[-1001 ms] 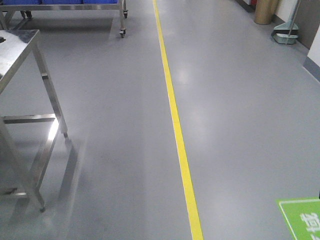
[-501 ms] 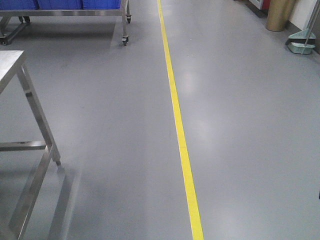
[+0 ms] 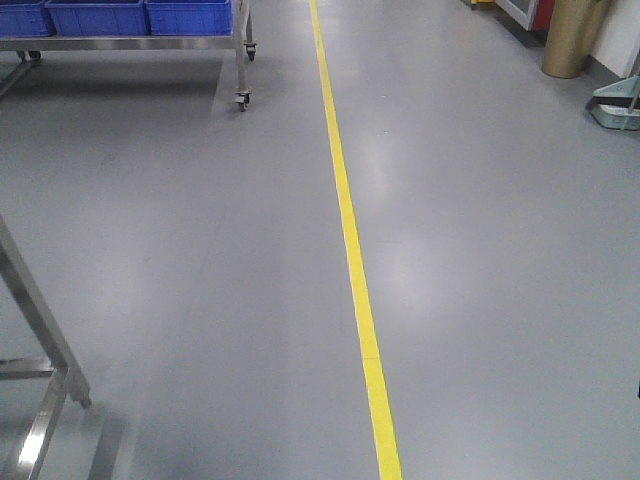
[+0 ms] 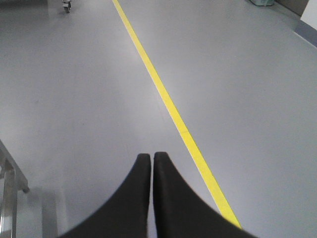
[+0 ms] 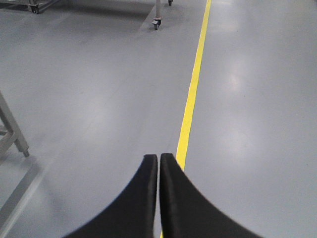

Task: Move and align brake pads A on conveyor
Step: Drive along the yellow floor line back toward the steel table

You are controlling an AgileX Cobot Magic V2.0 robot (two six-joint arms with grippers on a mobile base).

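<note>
Neither the brake pads A nor the conveyor appears in any view, so their position and appearance cannot be told.

The left gripper (image 4: 151, 158) has its two black, smooth, curved fingers (image 4: 171, 203) pressed together with only a hairline seam between them, pinching nothing. The right gripper (image 5: 159, 159) is in the same condition, tips together and empty.

Both point over a grey floor (image 3: 480, 250), smooth with a dull sheen. A straight yellow line (image 3: 352, 260) runs along it. At lower left stands a polished steel table frame (image 3: 40, 335) of square-section legs. At upper left is a metal rack (image 3: 130, 42) on casters carrying blue bins (image 3: 100, 15). A tan cylinder (image 3: 572, 38) stands at upper right.
</note>
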